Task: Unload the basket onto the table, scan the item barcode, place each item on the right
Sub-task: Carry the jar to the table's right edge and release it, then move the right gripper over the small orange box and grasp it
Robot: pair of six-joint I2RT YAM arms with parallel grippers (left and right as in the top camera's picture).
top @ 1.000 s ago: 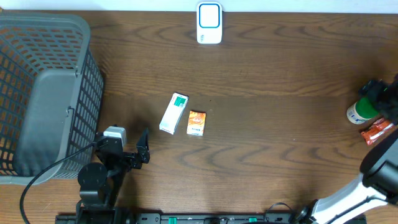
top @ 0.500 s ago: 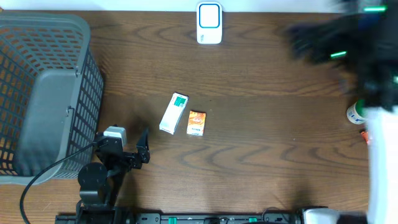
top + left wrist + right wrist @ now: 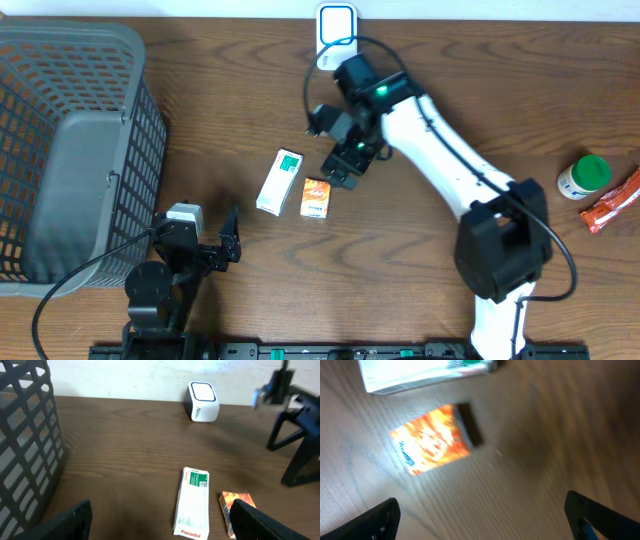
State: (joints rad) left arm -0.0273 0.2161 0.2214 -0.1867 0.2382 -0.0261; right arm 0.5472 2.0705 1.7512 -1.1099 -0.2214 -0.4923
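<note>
So the right arm was stretched out across the worktop (image 3: 420,260) with the right end effector (image 3: 332,143) hanging over the middle, fingers spread wide and nothing between them. The orange box (image 3: 316,197) lay flat on the wood just below and to the left of it in the overhead view. It wasn't touching. The right wrist view was pretty blurry, but you could see the orange box out ahead of the fingers (image 3: 375,520), with bare wood between it and the tips.

Right beside the orange box, on its left, was a white and green Panadol box (image 3: 279,181), also lying flat, angled a bit. The two looked close but apart.

The scanner (image 3: 336,37) stood at the far edge of the worktop, partly tucked behind the right arm's wrist from above. The left wrist view showed it more clearly, upright.

The left end effector (image 3: 161,510) was raised at the near edge, next to the grey basket (image 3: 100,35), spread open too and holding nothing.

Way off on the right there was a green-capped bottle (image 3: 583,176) and an orange-red packet (image 3: 612,205) next to it.
</note>
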